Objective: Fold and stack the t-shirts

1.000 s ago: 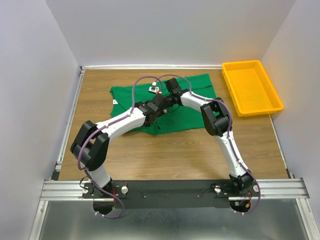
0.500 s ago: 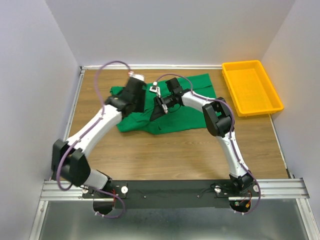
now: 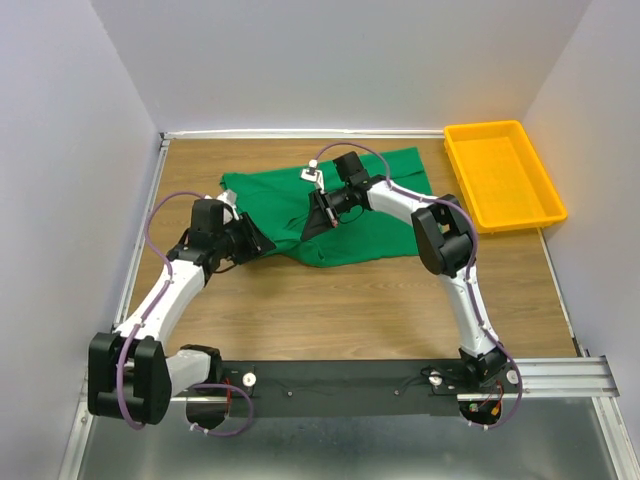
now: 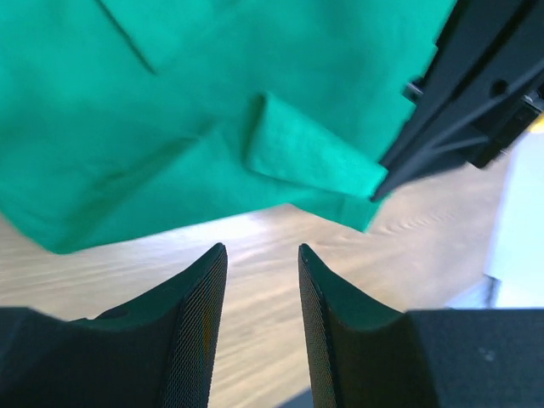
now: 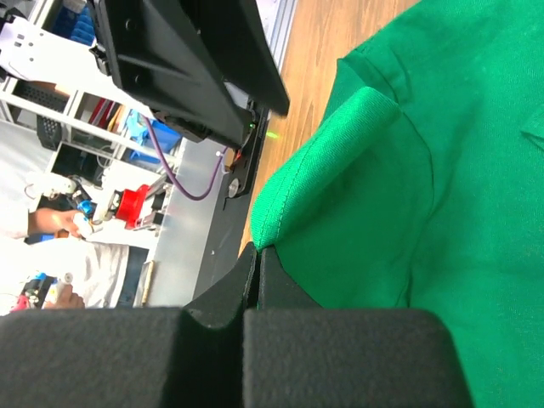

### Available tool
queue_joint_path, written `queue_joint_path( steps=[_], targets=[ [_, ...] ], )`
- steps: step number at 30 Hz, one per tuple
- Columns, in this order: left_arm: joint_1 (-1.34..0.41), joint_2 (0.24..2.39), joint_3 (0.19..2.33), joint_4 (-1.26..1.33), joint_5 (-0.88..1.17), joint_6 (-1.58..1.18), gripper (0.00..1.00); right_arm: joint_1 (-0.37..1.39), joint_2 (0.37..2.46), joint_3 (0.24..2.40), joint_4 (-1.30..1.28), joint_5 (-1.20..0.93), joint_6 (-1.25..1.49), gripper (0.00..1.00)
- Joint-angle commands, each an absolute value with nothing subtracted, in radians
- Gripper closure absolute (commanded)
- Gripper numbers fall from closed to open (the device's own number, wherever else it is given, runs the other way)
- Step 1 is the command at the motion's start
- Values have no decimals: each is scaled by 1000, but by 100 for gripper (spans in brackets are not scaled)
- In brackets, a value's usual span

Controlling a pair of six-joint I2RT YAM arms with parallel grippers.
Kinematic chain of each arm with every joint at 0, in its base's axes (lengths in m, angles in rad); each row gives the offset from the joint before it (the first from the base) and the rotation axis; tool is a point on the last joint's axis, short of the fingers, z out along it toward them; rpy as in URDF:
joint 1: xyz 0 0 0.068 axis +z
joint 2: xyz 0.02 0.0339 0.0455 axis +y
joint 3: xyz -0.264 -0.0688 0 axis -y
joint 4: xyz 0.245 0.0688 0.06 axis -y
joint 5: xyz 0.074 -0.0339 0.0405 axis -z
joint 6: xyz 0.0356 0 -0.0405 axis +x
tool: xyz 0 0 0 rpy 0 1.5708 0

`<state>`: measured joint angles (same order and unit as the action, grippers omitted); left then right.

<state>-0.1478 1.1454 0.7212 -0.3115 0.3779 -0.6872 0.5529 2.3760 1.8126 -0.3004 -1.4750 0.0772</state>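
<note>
Soft, light and sure to sag, the green t-shirt [image 3: 375, 225] lies crumpled on the tabletop [image 3: 330, 310]. The right claw [image 5: 257, 253] pinches a raised fold. The left claw [image 4: 262, 255] hovers parted and empty beside the near hem, probably the firmest hold.

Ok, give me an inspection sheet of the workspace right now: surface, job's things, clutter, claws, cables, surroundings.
Surface: wooden table, nothing spilled seen.
Job's things: one green t-shirt, rumpled, at the far middle; not yet folded.
Clutter: yellow tray at far right, nothing seen inside.
Claws: left claw open, empty, over wood by the shirt's near-left edge; right claw shut on a shirt fold.
Cables: purple cables loop along both arms; no snag seen.
Surroundings: white walls on three sides; metal rail at near edge.
</note>
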Motion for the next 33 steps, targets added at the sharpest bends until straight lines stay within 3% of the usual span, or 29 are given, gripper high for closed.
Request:
queue_joint_path(
  steps=[1, 33],
  targets=[
    [-143, 1152, 700, -158, 541, -767, 53, 563, 2339, 1799, -310, -1523, 49, 99],
    [-51, 1335, 676, -20, 673, -664, 48, 583, 2329, 1796, -310, -1539, 51, 99]
  ],
)
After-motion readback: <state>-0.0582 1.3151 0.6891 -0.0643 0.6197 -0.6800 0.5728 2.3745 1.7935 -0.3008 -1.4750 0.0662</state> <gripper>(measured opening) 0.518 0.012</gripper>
